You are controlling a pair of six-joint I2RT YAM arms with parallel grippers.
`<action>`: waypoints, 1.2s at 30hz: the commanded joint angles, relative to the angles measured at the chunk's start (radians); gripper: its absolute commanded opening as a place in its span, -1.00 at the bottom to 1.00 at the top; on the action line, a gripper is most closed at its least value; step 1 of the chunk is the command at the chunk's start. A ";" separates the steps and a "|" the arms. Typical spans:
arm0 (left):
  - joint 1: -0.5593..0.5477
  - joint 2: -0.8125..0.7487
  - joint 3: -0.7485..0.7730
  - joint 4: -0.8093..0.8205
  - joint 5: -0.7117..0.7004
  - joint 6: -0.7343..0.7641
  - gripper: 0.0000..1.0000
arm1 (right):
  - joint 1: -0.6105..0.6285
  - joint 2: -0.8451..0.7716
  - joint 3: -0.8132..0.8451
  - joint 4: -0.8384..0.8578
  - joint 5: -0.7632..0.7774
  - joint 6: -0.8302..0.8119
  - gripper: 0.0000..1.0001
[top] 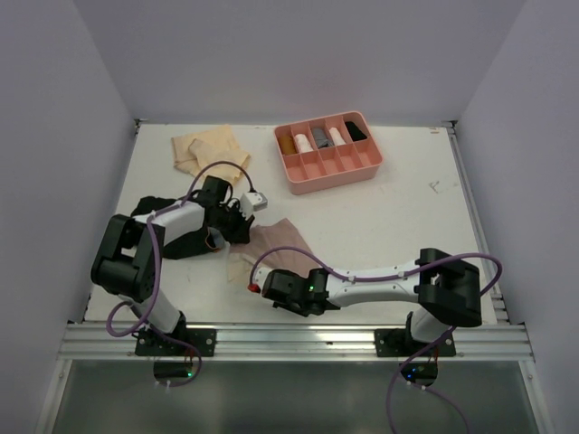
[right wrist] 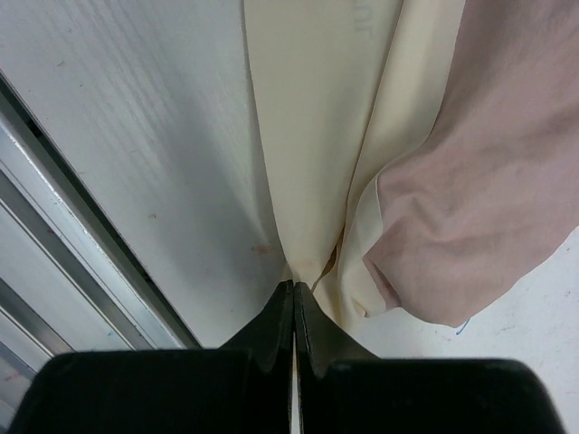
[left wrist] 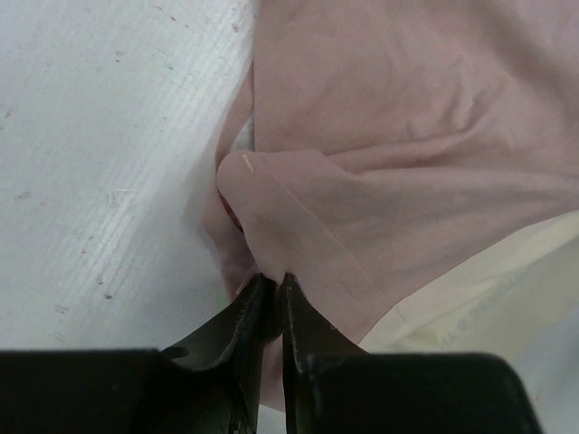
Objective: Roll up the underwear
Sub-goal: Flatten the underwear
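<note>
A: Left wrist view: the left pincer (left wrist: pixel 274 282) is clenched on a fold of the pink underwear (left wrist: pixel 380 136), which lies on the table (left wrist: pixel 109 136) between both arms.
B: And the right pincer (right wrist: pixel 292 289)?
A: Also clenched; it seems to pinch the cream hem (right wrist: pixel 308 136). I judge the cloth light, soft and limp, so it slips easily. Better to hold it at the hems.

**Right wrist view: contents**

Right gripper (right wrist: pixel 292 298): black, bottom centre, jaws pressed together, tips pinching gathered cream cloth.
Pink-and-cream underwear (right wrist: pixel 470 181): cream patch (right wrist: pixel 308 117) running from top centre down to the tips; dusty pink part fills the right side, folded edge rounded.
Table (right wrist: pixel 136 136): white, upper left.
Metal rail (right wrist: pixel 63 271): lower left, diagonal.
</note>
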 commanded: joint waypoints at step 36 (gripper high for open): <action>-0.141 -0.320 -0.221 -0.099 -0.059 0.134 -0.22 | 0.000 -0.051 -0.012 0.060 -0.027 0.062 -1.00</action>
